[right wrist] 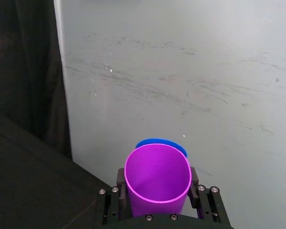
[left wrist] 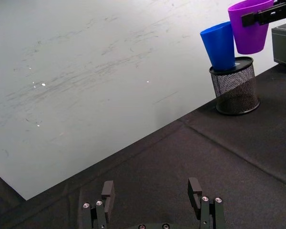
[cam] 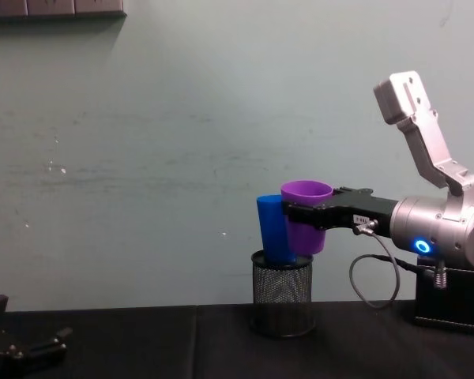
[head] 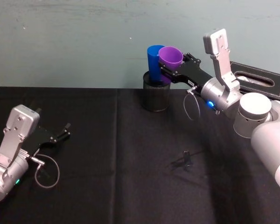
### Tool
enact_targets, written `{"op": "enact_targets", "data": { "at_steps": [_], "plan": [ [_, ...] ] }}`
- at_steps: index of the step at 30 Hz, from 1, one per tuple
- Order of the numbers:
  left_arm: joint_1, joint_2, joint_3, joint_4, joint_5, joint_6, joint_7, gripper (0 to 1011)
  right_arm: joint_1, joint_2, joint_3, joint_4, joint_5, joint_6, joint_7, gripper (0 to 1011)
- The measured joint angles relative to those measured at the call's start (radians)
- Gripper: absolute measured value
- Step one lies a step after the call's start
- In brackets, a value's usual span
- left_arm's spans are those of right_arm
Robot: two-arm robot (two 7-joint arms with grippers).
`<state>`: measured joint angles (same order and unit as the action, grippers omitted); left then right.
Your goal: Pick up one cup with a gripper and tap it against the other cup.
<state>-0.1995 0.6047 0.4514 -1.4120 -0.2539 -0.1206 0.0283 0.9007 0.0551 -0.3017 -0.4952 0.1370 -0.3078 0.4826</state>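
At the far edge of the black-draped counter (head: 130, 163), close to the pale wall (head: 84, 37), the silver-grey right arm (head: 224, 98) reaches in from the right, its blue ring light (head: 210, 103) glowing. The right claw (head: 167, 71) is raised above the counter. Its two black fingers (right wrist: 120, 181) pinch the purple cup (head: 171, 56) from either side below the rim, mouth up, clear of the counter.

The left claw (head: 65, 130) sits low at the near left, fingers spread and holding nothing, well apart from the cups. A black box (head: 261, 81) sits at the far right.

The black mesh pen holder (head: 155, 95) stands on the counter beneath the cups. The blue cup (head: 154, 60) stands in it, tilted. The purple cup's side appears to touch the blue cup's upper wall.

A small dark item (head: 187, 158), not identifiable, lies nearer in.
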Motion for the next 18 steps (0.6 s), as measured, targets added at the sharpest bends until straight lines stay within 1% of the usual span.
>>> {"op": "enact_targets", "data": {
  "at_steps": [10, 14, 18],
  "plan": [
    [0.0, 0.0, 0.0, 0.0, 0.0, 0.0, 0.0, 1011, 0.0, 0.0, 0.006, -0.004, -0.003, 0.0, 0.004, 735],
    [0.0, 0.0, 0.0, 0.0, 0.0, 0.0, 0.0, 1011, -0.015, 0.007, 0.008, -0.034, -0.002, 0.013, 0.008, 734],
    [0.0, 0.0, 0.0, 0.0, 0.0, 0.0, 0.0, 1012, -0.049, 0.02, 0.009, -0.099, 0.004, 0.041, 0.012, 734]
  ]
}}
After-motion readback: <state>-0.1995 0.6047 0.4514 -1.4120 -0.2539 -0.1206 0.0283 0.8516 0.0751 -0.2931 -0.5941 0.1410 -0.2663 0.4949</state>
